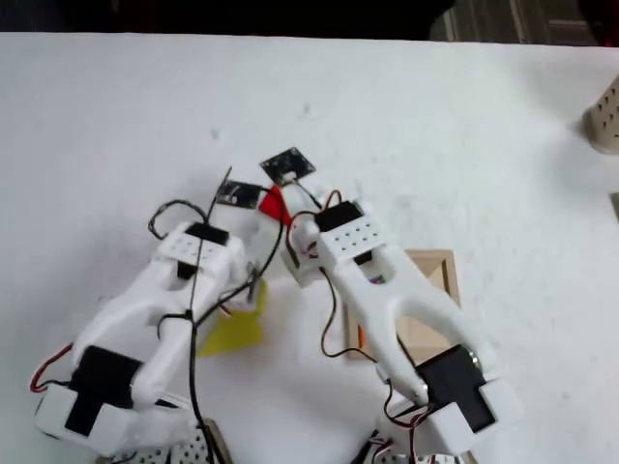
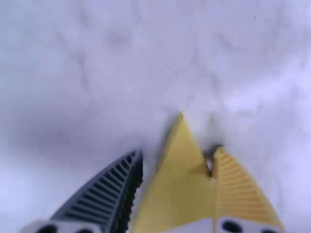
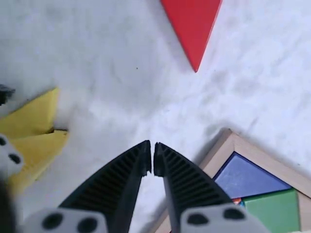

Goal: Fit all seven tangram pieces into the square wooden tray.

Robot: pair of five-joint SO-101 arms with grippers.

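The left tool [image 2: 177, 153] is partly open and straddles the yellow piece [image 2: 180, 184], a triangle on the white tabletop [image 1: 435, 116]. Its yellow finger [image 2: 238, 189] touches one edge of the piece. Its grey finger [image 2: 109, 194] sits just beside the other edge, with a thin strip of tabletop showing between them. Whether the piece is actually pinched cannot be told.

The right tool [image 3: 150, 158] is narrowed to a slit with nothing in it. It hangs over bare tabletop just beside a corner of the wooden tray [image 3: 228, 138].

In the high view the yellow piece [image 1: 237, 327] lies at about 7 o'clock from the frame's centre, between the two arms. The red piece [image 1: 274, 205], also a triangle, lies at about 11 o'clock from the centre, well apart from the yellow one. The wooden tray [image 1: 432, 255] sits at about 4 o'clock from the red piece, partly hidden under the right arm.

The right wrist view shows a blue piece [image 3: 248, 177] in the tray's corner. A green piece [image 3: 274, 208] touches it inside the rim. A small reddish sliver shows where they meet, too small to identify.
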